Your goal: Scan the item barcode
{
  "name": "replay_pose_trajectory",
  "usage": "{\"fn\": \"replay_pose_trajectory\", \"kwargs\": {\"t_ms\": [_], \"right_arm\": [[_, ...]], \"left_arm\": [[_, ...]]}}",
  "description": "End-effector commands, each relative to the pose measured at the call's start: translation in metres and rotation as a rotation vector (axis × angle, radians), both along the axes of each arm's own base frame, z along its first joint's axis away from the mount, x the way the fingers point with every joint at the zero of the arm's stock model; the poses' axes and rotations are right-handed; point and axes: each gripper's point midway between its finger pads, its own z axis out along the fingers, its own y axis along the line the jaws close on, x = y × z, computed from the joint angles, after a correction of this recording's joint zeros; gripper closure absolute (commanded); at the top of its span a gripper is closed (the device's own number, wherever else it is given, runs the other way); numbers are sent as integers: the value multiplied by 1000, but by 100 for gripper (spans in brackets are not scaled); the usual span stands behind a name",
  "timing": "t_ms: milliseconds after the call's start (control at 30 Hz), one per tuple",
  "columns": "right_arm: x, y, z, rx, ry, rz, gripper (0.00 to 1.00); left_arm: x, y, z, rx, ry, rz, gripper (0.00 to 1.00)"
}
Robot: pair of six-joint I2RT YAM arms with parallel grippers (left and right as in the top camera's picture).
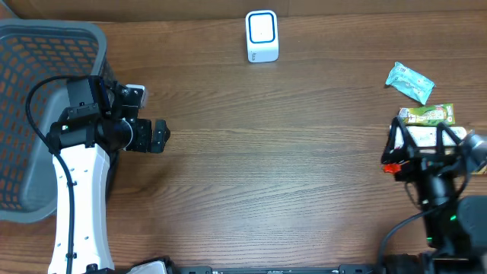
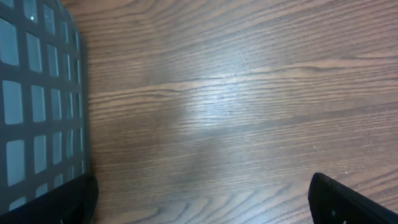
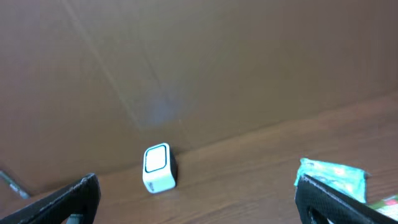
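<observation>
1. Wooden table [image 1: 289, 175] is carrying everything, and a brown board [image 3: 186, 74] is standing just behind the scanner [image 1: 262, 36].
2. Several candidate items are lying well to the right of the scanner and nearer the robot. The teal packet [image 1: 410, 82] comes first, and the green packet [image 1: 428, 114] is lying just past it. None is being gripped, and no barcode is legible.
3. The right gripper [image 3: 196, 186] is hanging with its jaws spread wide and nothing between them. It is moving high above the table, just beyond the green packet as seen from the scanner, which I judge to be staging for a pick.
4. The scanner is standing upright and facing the robot, presumably so a code can be presented to it.
5. The left gripper [image 2: 202, 190] is likewise gaping and empty, well to the left of the scanner beside the basket [image 1: 61, 27]. It appears to be idling.
6. The overhead view alone is showing both arms and the teal and green packets whole. The right wrist view is adding the scanner's front face and the board. The left wrist view is giving only bare wood and basket mesh.
</observation>
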Motion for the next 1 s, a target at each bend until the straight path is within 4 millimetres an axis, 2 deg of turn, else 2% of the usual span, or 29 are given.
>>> {"fn": "replay_pose_trajectory", "kwargs": {"t_ms": [0,200,300,467,633,733,967], "right_arm": [[-1,1,-33,-23,-21,2,0],[-1,1,-77,-22,-72,3,0],[-3,3,-92,-36,-102,7,0],[-9,16,-105,-135,-151,54,0],[-9,18,-118,-148,-104,63,0],[-9,22,-145,-149,1,99,0],[-9,24,-144,-139,0,105,0]], "left_arm": [[4,-1,5,3,-15,-22,1],[4,-1,5,3,-15,-22,1],[4,-1,5,3,-16,-22,1],[4,-1,5,3,-15,-22,1],[4,-1,5,3,-15,-22,0],[4,-1,5,3,-16,-22,0],[4,-1,5,3,-15,-22,1]]}}
